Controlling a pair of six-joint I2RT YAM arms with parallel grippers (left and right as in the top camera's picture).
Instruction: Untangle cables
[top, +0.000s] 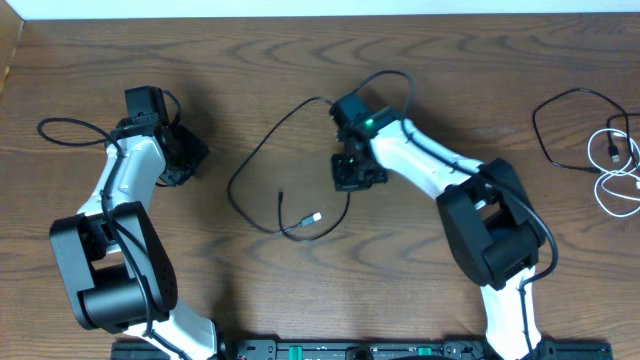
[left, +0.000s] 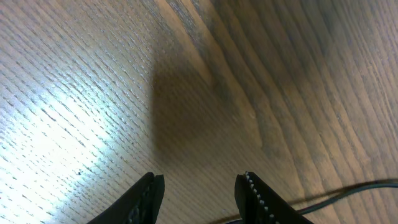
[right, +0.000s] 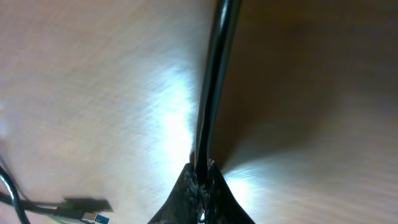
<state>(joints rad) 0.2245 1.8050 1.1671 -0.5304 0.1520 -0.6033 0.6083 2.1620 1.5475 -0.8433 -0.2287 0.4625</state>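
**Black cable pinched in my right gripper**

The black cable (top: 233, 185) is clamped in my right gripper (top: 352, 175), whose fingers are pressed together on it. In the right wrist view it runs straight away from the fingertips as 1 taut line, its long axis in line with the gripper. From overhead, the rest swings out in a wide loop to the left of the right gripper and curls back below it. It ends in 2 loose ends just below and left of the gripper, 1 of them a pale plug (top: 316, 216) lying flat on the table (top: 450, 50).

The white cable (top: 604, 185) lies well to the right of the right gripper, in loose coils at the table's edge, beside another thin black cord (top: 545, 130).

My right arm bends at the elbow, wrist tipped down at the wood. My left gripper (top: 185, 155) sits well to the left of the right gripper. Its fingers are partly apart over bare wood and hold nothing, and that arm is folded back.
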